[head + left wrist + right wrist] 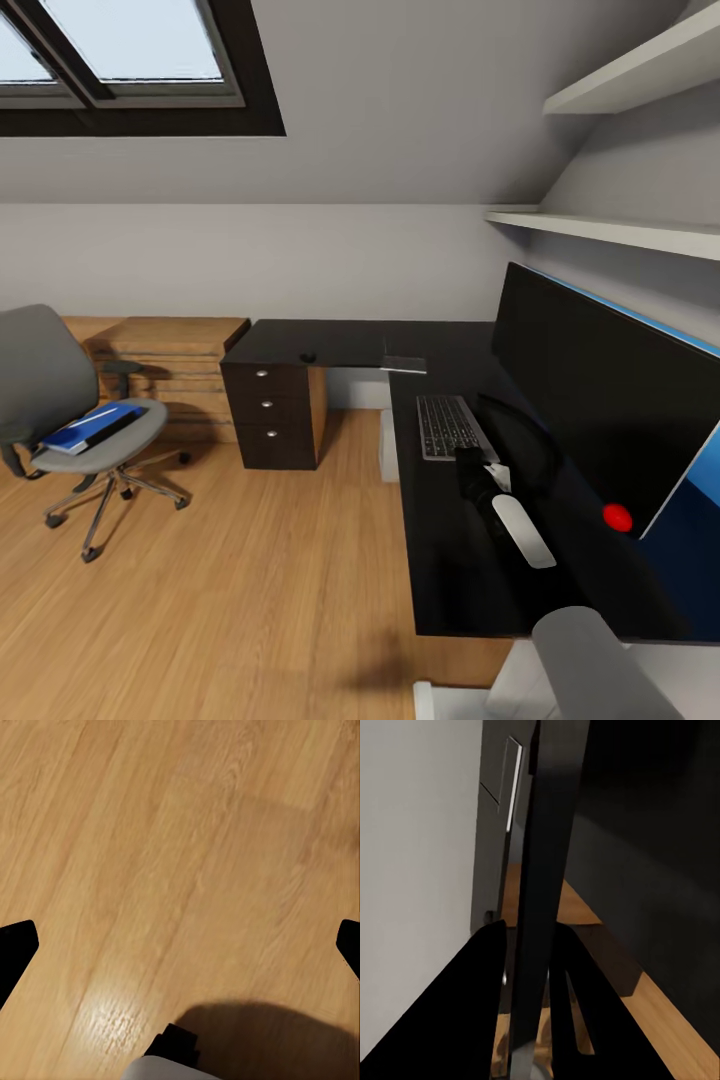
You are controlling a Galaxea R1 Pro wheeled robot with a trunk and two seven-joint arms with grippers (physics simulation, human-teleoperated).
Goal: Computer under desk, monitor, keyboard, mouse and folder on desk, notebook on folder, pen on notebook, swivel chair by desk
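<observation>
Right at the desk's (440, 560) near edge, the right gripper (478, 480) pinches the keyboard's (447, 425) near end, its fingers (472, 1012) pressed on the slim frame, setting it beside the monitor (590, 400). Next, I judge, comes release. Left gripper (180, 945) hangs spread over bare floor. Across the room, the mouse (308, 357) waits on the far wing; the folder (95, 425) lies on the swivel chair (60, 400).
</observation>
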